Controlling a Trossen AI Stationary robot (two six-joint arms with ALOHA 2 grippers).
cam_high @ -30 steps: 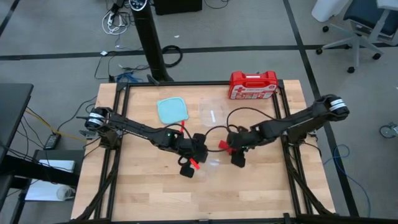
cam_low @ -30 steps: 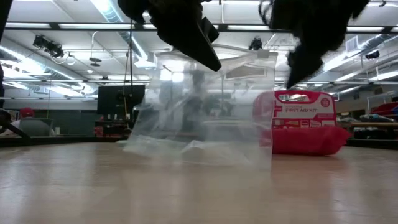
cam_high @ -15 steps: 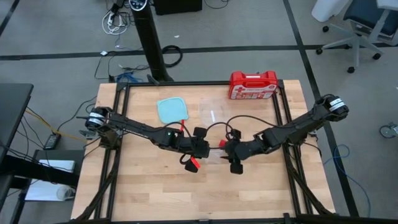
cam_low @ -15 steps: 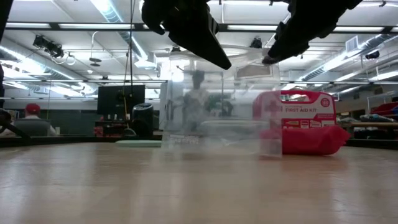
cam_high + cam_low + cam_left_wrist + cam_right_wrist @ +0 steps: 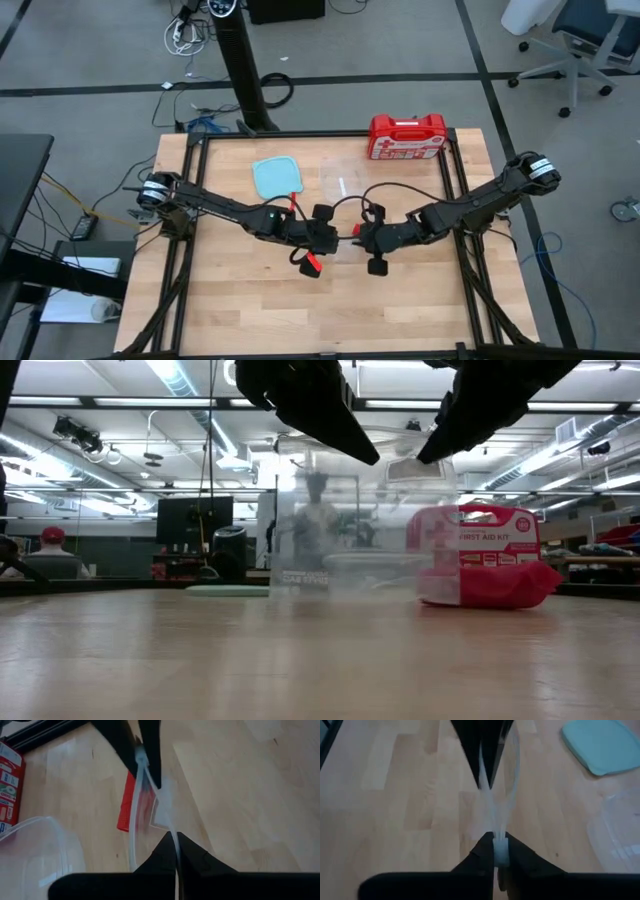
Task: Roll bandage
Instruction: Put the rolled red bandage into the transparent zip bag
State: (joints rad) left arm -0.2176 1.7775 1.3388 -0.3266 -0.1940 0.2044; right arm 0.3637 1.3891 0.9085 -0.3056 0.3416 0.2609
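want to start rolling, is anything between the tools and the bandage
yes, the clear bag, pinched by the left tool and right tool, hangs in front of the red bandage; can't tell if it's inside

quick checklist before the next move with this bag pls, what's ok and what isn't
1. Left pincer shut on the clear bag: ok, it pinches the top edge.
2. Right pincer shut on the same edge: ok, facing the left one with a short stretch of bag between them.
3. Bag off the table: cannot tell, it hangs from both pincers but its bottom edge sits close to the tabletop line in the low view.
4. Bandage located: cannot tell, a red strip shows through the plastic, inside or under it is unclear.
5. First-aid case and blue lid clear of the arms: ok, both lie toward the back of the table.
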